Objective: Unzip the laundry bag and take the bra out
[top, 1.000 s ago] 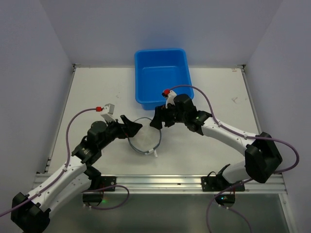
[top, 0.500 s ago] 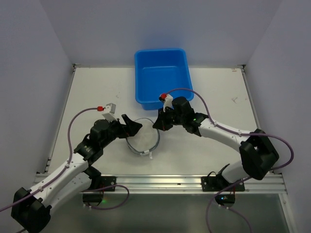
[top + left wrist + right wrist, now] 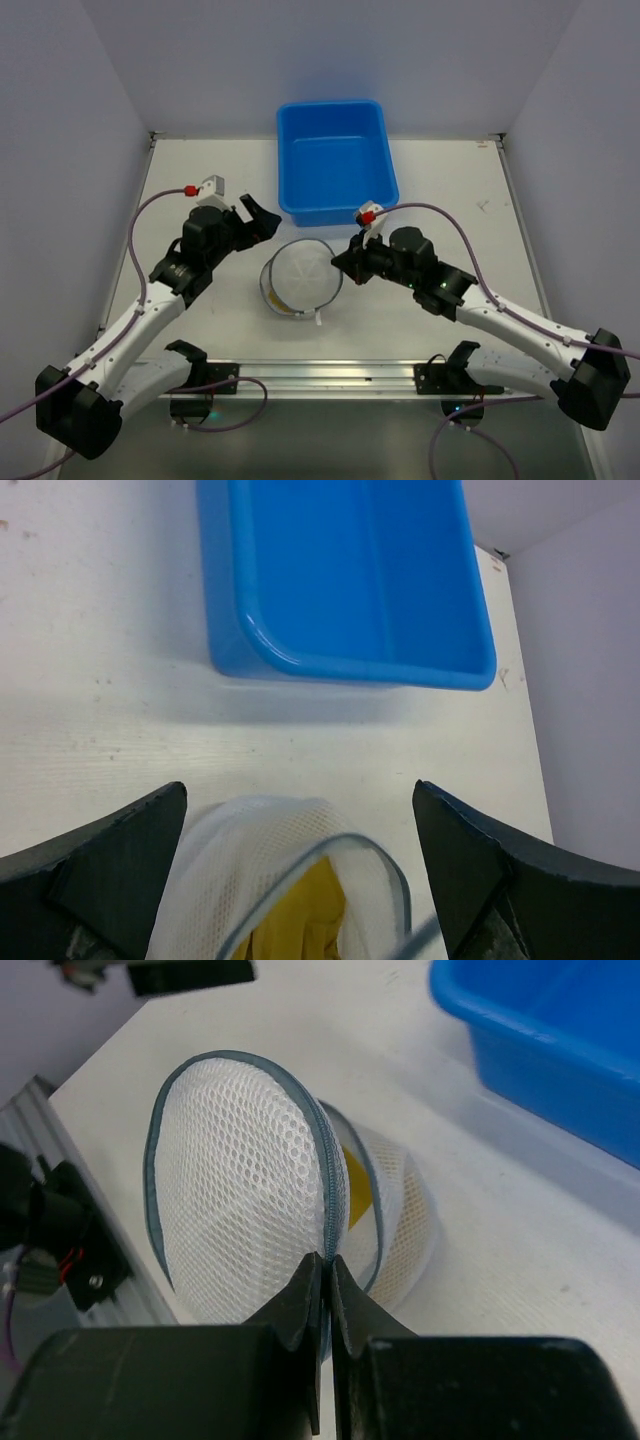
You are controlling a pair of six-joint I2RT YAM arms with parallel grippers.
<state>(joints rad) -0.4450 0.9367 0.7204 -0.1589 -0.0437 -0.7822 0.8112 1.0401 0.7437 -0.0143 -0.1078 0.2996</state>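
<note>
Currently, the table (image 3: 450, 190) carries the blue tub (image 3: 335, 165) at 12 o'clock of the laundry bag (image 3: 300, 277). The right gripper (image 3: 343, 262) is clamped on the bag's zip rim at 3 o'clock. The left gripper (image 3: 262, 218) hovers at 10 o'clock, fingers spread apart. The bra (image 3: 305, 920) lies inside the bag.

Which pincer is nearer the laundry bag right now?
Right. The right pincer is pinched on the zip rim of the laundry bag; the left pincer hangs open, apart from it, toward the blue tub.
</note>
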